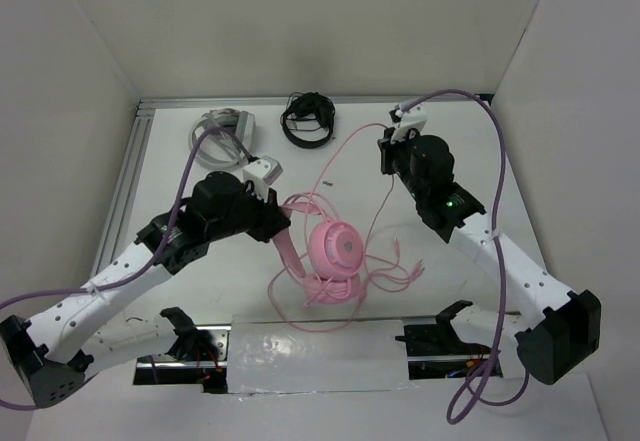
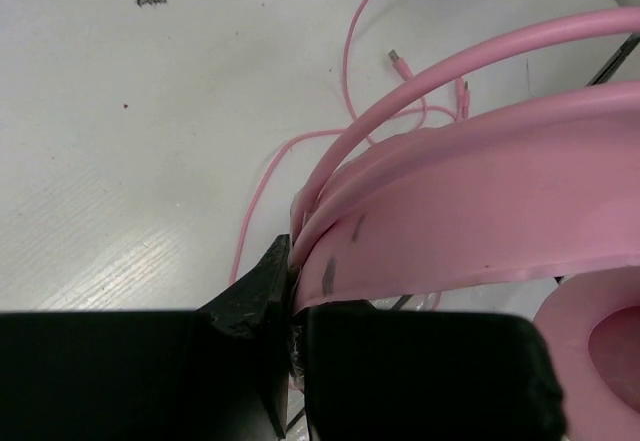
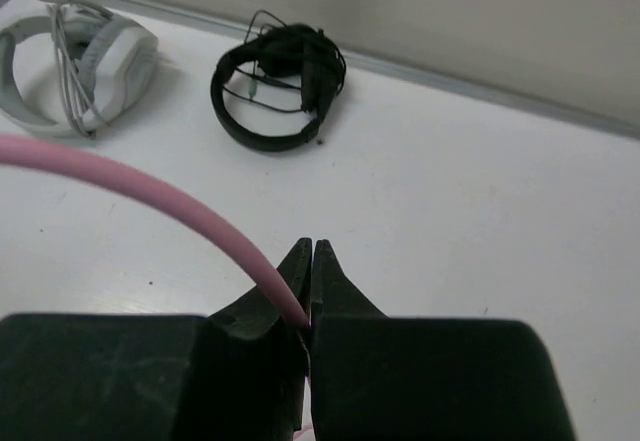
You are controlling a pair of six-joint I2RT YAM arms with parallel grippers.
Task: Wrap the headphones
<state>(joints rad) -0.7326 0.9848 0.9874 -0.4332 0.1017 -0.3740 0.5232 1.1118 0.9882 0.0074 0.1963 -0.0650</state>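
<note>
The pink headphones [image 1: 335, 251] lie in the middle of the table, one round earcup facing up. My left gripper [image 1: 280, 229] is shut on their headband, which fills the left wrist view [image 2: 480, 211] with an earcup [image 2: 600, 361] at the lower right. The thin pink cable [image 1: 375, 223] lies in loose loops around the earcups and rises to my right gripper [image 1: 386, 153]. That gripper is shut on the cable and holds it above the table at the back right. In the right wrist view the cable [image 3: 150, 196] runs in between the closed fingertips [image 3: 311, 261].
Grey-white headphones [image 1: 222, 124] and black headphones [image 1: 308, 119] lie at the back edge; both show in the right wrist view [image 3: 75, 61] [image 3: 280, 86]. A foil-covered strip [image 1: 320, 356] runs along the near edge between the arm bases. White walls enclose the table.
</note>
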